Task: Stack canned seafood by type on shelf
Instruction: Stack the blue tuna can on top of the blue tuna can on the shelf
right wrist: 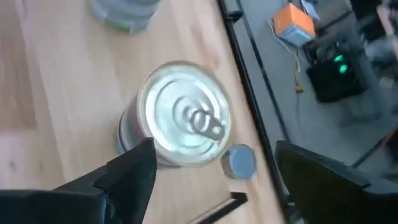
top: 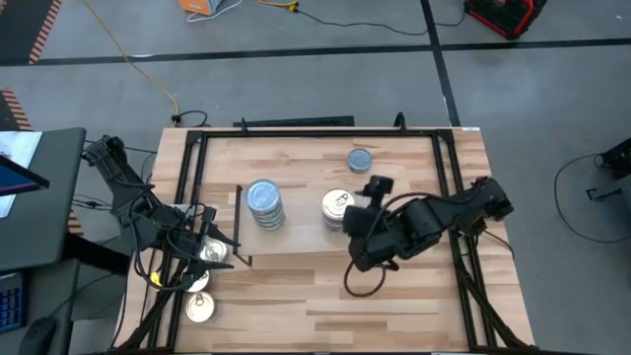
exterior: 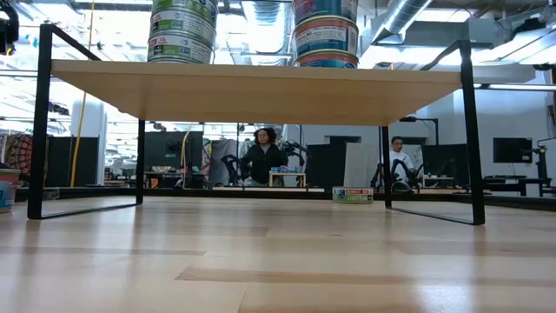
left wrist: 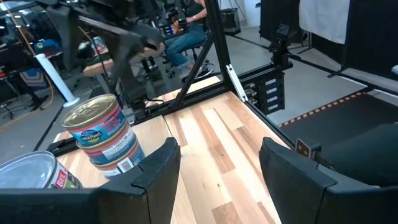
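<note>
- Two stacks of tins are seen on one shelf [top: 296,247]: a blue-grey-lidded stack [top: 264,204] and a silver-lidded stack [top: 337,208].
- One single blue-grey tin [top: 360,160] is counted apart.
- Three silver tins [top: 200,307] are counted on the counter [top: 325,306].

On the shelf [top: 296,237] stand a blue-grey-lidded stack [top: 264,203] and a silver pull-tab stack [top: 337,208], one blue-grey tin [top: 360,160] behind, three silver tins [top: 201,307] left.
</note>
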`<state>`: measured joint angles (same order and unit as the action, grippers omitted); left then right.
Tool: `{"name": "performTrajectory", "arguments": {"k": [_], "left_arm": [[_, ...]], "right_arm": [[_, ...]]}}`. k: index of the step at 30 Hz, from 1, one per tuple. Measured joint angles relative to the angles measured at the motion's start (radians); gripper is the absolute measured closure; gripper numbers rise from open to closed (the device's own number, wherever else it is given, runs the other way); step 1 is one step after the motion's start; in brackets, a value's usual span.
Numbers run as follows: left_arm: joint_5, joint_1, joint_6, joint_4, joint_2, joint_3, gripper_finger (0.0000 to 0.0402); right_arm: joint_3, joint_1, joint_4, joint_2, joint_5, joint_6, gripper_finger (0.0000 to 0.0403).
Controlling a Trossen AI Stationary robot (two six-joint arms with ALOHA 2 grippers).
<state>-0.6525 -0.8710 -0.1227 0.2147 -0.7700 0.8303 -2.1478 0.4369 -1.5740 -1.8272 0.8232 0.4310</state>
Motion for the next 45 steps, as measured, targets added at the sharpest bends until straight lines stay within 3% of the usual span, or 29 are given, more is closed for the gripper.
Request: {"name": "performTrajectory", "arguments": {"k": [6, 15, 21, 26, 29, 35, 40, 45], "left_arm": [[0.115, 0.0, 0.026, 0.023, 0.0, 0.0, 0.0191], [0.184, 0.0, 0.005, 0.021, 0.0, 0.0, 0.0191], [0.184, 0.0, -0.009, -0.001, 0.0, 0.0, 0.0191], [0.211, 0.0, -0.049, 0.0, -0.001, 0.0, 0.0191], [0.275, 0.0, -0.086, -0.001, -0.013, 0.0, 0.0191], [0.515, 0.0, -0.147, -0.029, -0.066, 0.0, 0.0191], [0.477, 0.0, -0.141, -0.046, -0.084, 0.0, 0.0191], [0.359, 0.0, -0.011, -0.05, -0.083, 0.0, 0.0191]], "right_arm": [[0.051, 0.015, 0.001, 0.085, -0.17, 0.175, 0.005], [0.241, 0.142, 0.131, 0.122, -0.194, 0.351, 0.0068], [0.416, 0.224, 0.446, 0.12, -0.193, 0.312, 0.0075], [0.53, 0.256, 0.797, 0.113, -0.194, 0.164, 0.0076], [0.611, 0.253, 0.978, 0.107, -0.185, 0.059, 0.0076], [0.825, 0.247, 1.303, 0.106, -0.054, -0.07, 0.0076], [1.0, 0.199, 1.682, 0.107, -0.122, -0.137, 0.0076], [1.096, 0.141, 1.88, 0.106, -0.179, -0.183, 0.0076]]}}
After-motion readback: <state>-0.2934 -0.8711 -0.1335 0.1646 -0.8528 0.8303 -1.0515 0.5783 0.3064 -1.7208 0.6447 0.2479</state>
